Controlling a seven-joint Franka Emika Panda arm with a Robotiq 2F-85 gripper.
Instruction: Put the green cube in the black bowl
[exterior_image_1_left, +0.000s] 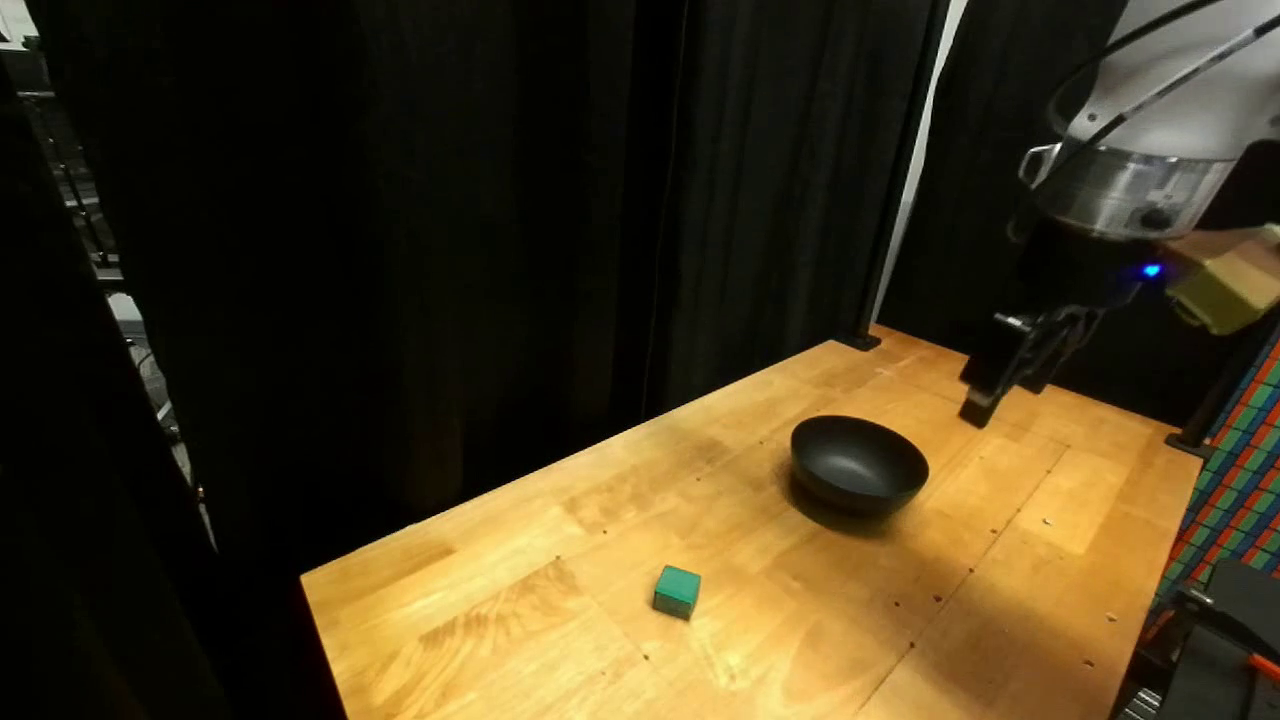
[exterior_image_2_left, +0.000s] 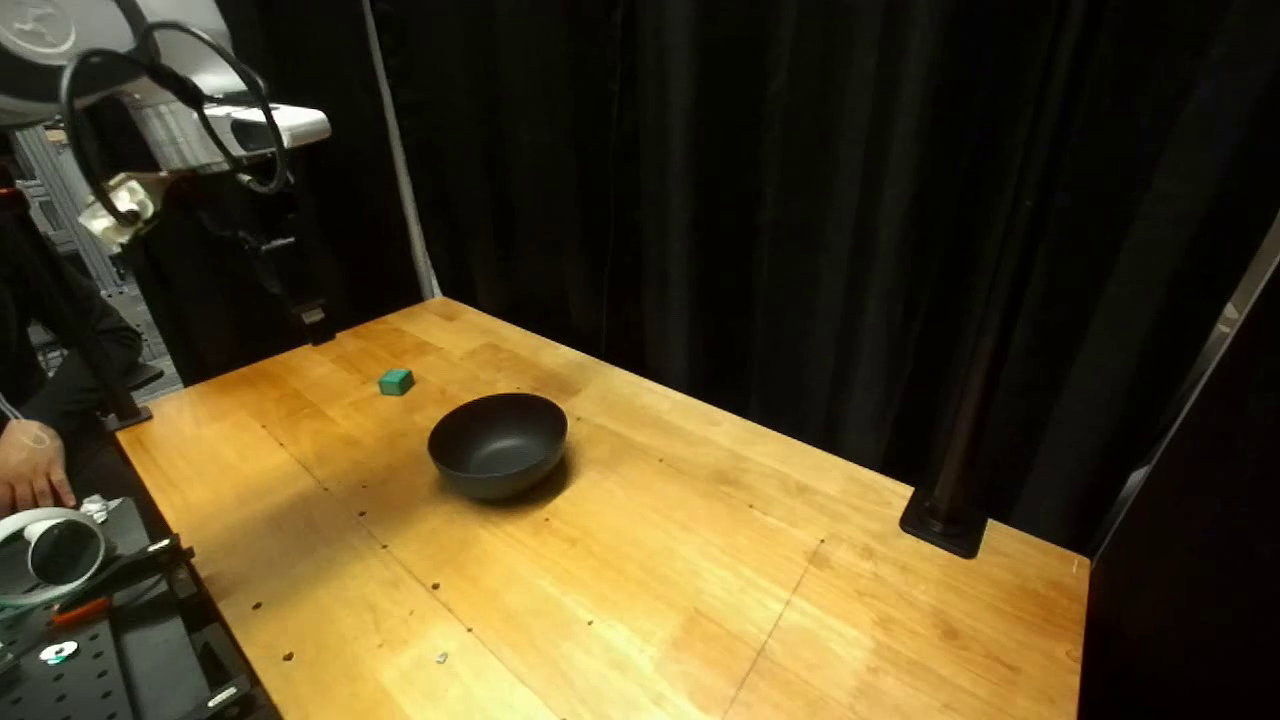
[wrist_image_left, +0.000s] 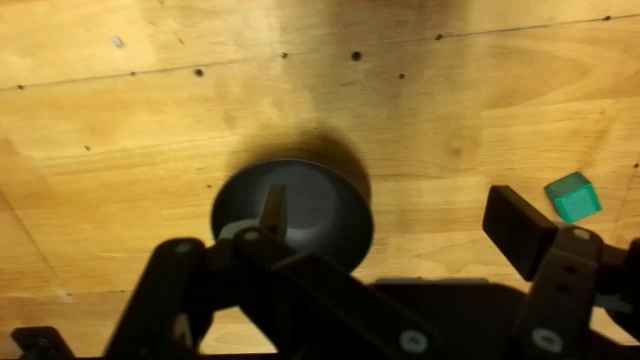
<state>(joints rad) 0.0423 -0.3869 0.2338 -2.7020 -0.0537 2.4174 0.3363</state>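
Note:
The small green cube (exterior_image_1_left: 677, 591) lies on the wooden table in both exterior views (exterior_image_2_left: 396, 382). In the wrist view the cube (wrist_image_left: 573, 197) is at the right, just beyond the right finger. The round black bowl (exterior_image_1_left: 858, 465) stands upright on the table, apart from the cube, and looks empty; it also shows in an exterior view (exterior_image_2_left: 498, 445). In the wrist view the left finger covers part of the bowl (wrist_image_left: 320, 200). My gripper (wrist_image_left: 395, 212) is open with nothing between its fingers. It hangs well above the table in both exterior views (exterior_image_1_left: 1000, 385) (exterior_image_2_left: 312, 318).
The wooden table (exterior_image_1_left: 480, 610) is backed by black curtains (exterior_image_2_left: 750, 200). A black post base (exterior_image_2_left: 943, 522) stands at the table's far edge. A black cart (exterior_image_2_left: 110, 640) with tools adjoins one side, and a person's hand (exterior_image_2_left: 32, 465) is near it.

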